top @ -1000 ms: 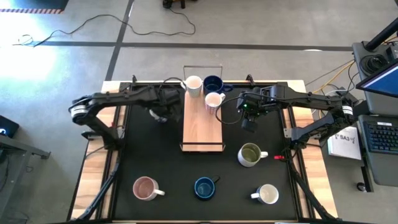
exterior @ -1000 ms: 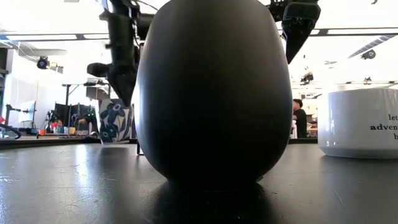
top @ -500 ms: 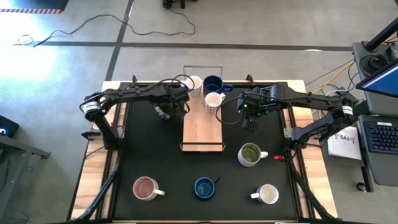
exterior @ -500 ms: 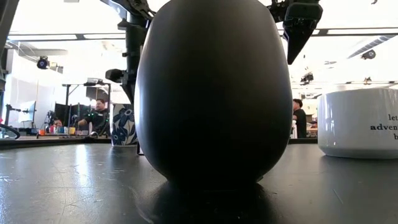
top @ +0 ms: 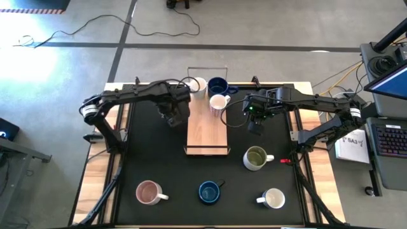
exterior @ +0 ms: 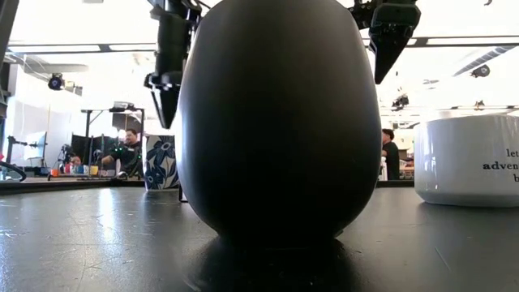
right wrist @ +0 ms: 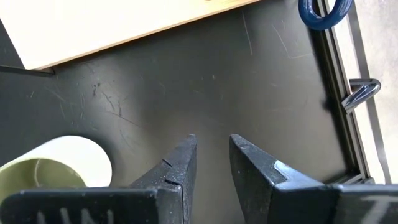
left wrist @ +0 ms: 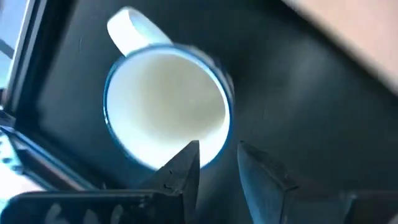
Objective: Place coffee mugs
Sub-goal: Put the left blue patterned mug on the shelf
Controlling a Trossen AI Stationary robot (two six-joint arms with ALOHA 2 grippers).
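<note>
A white mug with blue flower print (exterior: 160, 162) stands upright on the black table top, just left of the wooden tray (top: 206, 133). In the left wrist view I see its white inside and its handle (left wrist: 166, 102). My left gripper (left wrist: 217, 148) hangs open right above it, fingertips clear of the rim (exterior: 166, 120). On the tray's far end stand two white mugs (top: 198, 86) (top: 219, 102) and a dark blue one (top: 218, 84). My right gripper (top: 254, 125) hovers open to the right of the tray, nothing between its fingers (right wrist: 213, 163).
An olive green mug (top: 255, 158) stands right of the tray's near end. Along the near edge stand a pink-lined mug (top: 148, 192), a dark blue mug (top: 209, 192) that fills the low view (exterior: 276, 122), and a white mug (top: 274, 199). The tray has wire handles at both ends.
My left gripper has carried the flower-print mug a short way toward the tray, set it upright on the table, opened, let go and risen above it, rolling as it went. The mug now stands alone.
</note>
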